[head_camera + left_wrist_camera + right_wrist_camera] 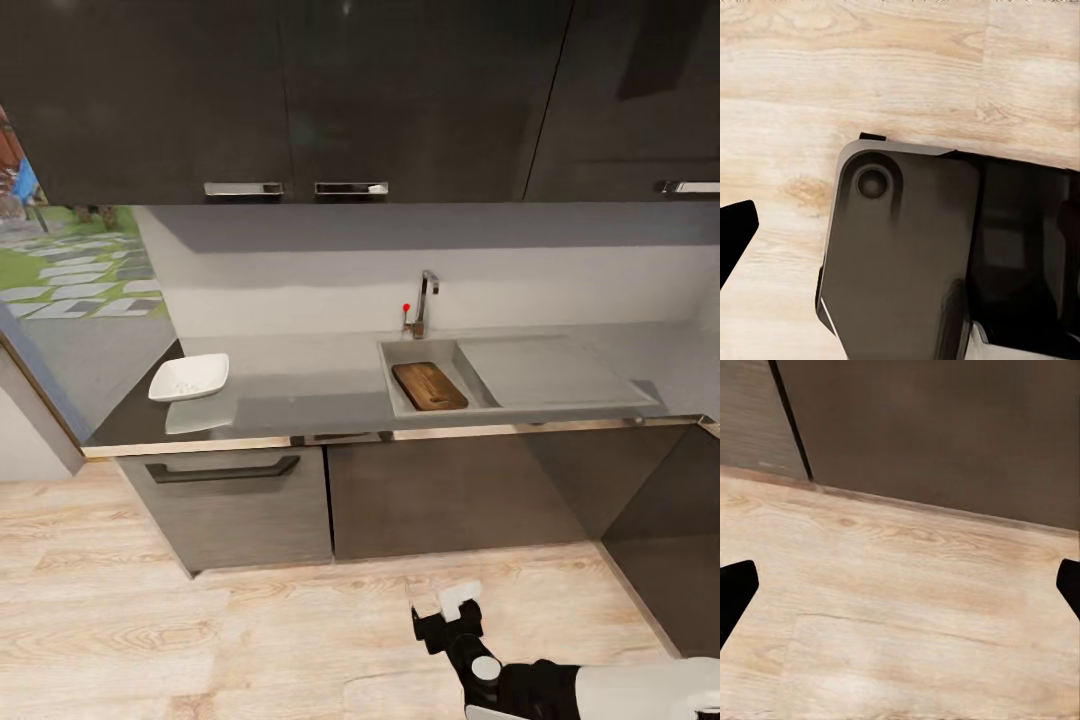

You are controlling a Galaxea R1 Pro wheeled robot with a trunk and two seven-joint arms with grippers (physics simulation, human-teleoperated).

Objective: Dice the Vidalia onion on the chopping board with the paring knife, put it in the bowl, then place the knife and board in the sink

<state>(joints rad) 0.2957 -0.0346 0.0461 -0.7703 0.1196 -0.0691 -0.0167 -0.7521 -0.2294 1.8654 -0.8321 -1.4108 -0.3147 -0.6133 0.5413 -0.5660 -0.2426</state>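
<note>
The chopping board (430, 386) lies inside the basin of the sink (478, 392), below the chrome tap (426, 300). On the countertop (310, 385) at the left stands the white bowl (189, 377), holding the diced onion (184, 384) as tiny white cubes. I cannot make out the paring knife, and the whole onion is out of view. My right gripper (445, 612) hangs low over the floor in front of the cabinets, open and empty (900, 585). My left gripper (900, 240) points down at the floor, with one dark fingertip (735, 232) at the frame's edge.
Dark base cabinets (430, 495) with a drawer handle (222, 470) stand under the counter, and wall cabinets (300, 95) hang above. Light wooden floor (200, 630) lies between me and the cabinets. My own dark base (915, 255) sits under the left gripper.
</note>
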